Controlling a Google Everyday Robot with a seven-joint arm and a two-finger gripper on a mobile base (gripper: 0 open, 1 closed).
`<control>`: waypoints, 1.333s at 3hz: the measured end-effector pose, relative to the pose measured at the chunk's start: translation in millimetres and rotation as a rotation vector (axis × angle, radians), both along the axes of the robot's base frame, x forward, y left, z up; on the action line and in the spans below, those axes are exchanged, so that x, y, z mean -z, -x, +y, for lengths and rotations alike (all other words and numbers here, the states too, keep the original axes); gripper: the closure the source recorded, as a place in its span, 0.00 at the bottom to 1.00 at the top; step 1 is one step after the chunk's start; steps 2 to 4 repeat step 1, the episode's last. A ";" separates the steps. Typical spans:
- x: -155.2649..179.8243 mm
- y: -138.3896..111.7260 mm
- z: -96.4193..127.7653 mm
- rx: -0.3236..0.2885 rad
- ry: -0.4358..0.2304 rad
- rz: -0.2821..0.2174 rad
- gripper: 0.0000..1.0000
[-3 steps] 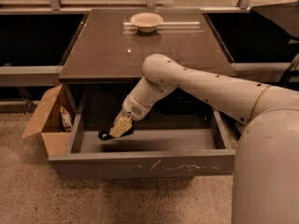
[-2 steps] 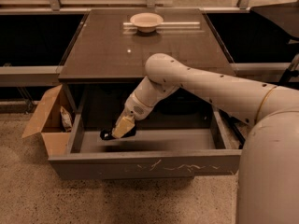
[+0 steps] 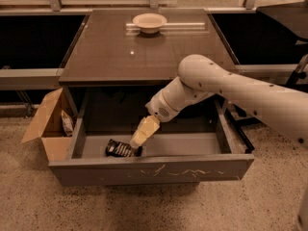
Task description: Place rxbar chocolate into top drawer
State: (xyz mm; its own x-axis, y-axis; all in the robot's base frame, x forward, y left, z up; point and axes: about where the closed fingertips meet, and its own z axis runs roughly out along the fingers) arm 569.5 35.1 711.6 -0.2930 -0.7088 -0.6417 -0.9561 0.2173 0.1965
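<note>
The rxbar chocolate (image 3: 118, 148), a small flat black wrapper with pale lettering, is low at the front left of the drawer floor. The top drawer (image 3: 154, 170) is pulled wide open; its grey front panel has white scratches. My gripper (image 3: 136, 146), cream-coloured, reaches down into the drawer from the right and is open just above the bar's right end. The white arm (image 3: 226, 88) crosses over the drawer's right half.
A tan cardboard box (image 3: 44, 124) stands on the floor at the drawer's left, with a whitish snack bag (image 3: 67, 123) in it. A pale bowl (image 3: 149, 22) sits at the back of the brown tabletop (image 3: 120, 52) above the drawer.
The gripper has opened, let go of the bar and moved to the right and a little up. The bar now sits down at the drawer floor.
</note>
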 end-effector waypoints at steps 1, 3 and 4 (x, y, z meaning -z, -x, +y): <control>-17.8 5.5 -44.3 0.077 -0.090 -0.047 0.00; -17.8 5.5 -44.3 0.077 -0.090 -0.047 0.00; -17.8 5.5 -44.3 0.077 -0.090 -0.047 0.00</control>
